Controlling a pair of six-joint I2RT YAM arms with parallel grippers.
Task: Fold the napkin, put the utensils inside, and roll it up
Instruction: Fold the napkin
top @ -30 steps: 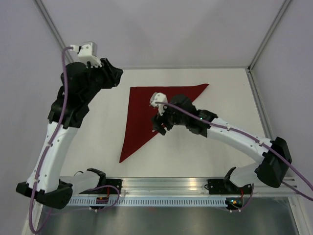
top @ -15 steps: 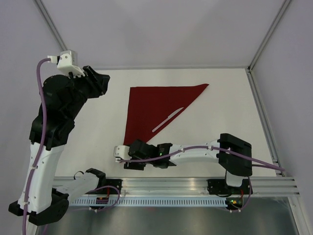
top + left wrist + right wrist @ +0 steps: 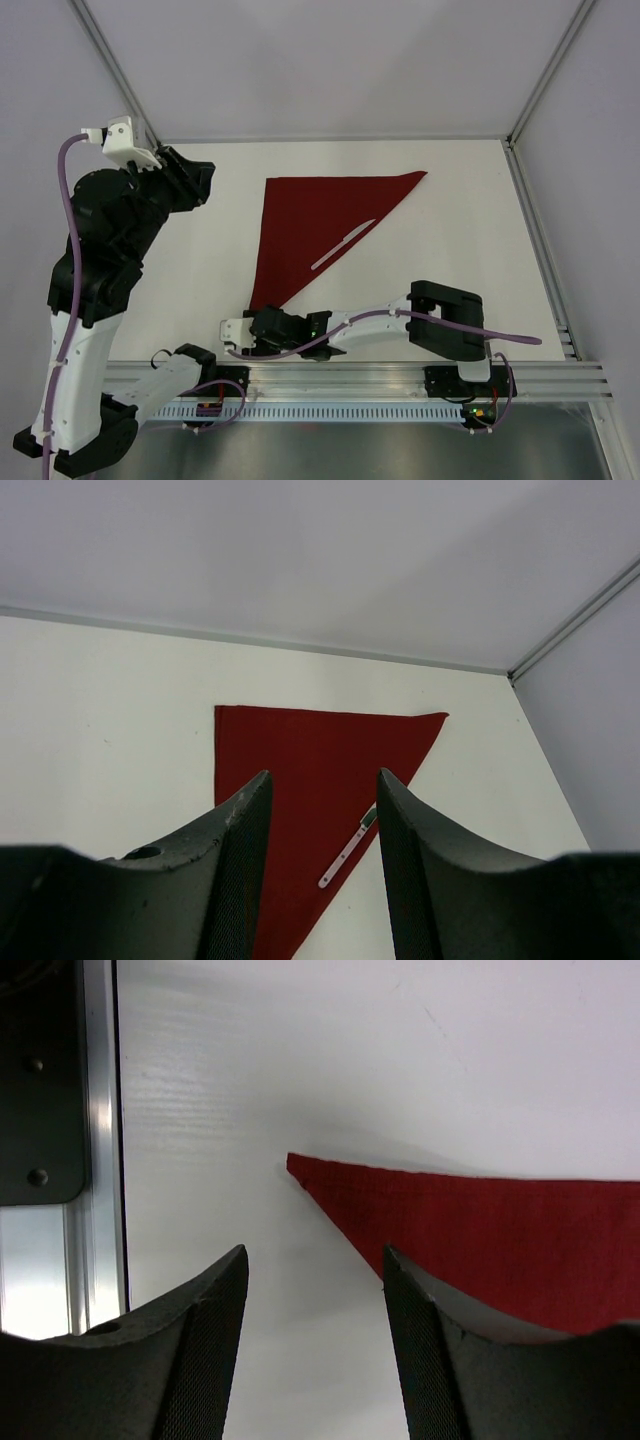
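Note:
The dark red napkin [image 3: 320,215] lies folded into a triangle on the white table, one tip pointing toward the near edge. A thin white utensil [image 3: 343,245] lies along its diagonal edge; it also shows in the left wrist view [image 3: 347,852] on the napkin [image 3: 290,770]. My left gripper [image 3: 195,180] is open and empty, held high at the table's far left, away from the cloth. My right gripper [image 3: 258,328] is open and empty, low by the napkin's near tip [image 3: 295,1165]. In the right wrist view the cloth [image 3: 500,1235] lies just beyond my right fingertips [image 3: 392,1260].
An aluminium rail [image 3: 380,375] runs along the near table edge, also in the right wrist view [image 3: 90,1160], close to my right gripper. White walls enclose the back and sides.
My right arm left the utensil on the napkin and swung down to the napkin's near tip by the rail. My left arm drew back to the left.

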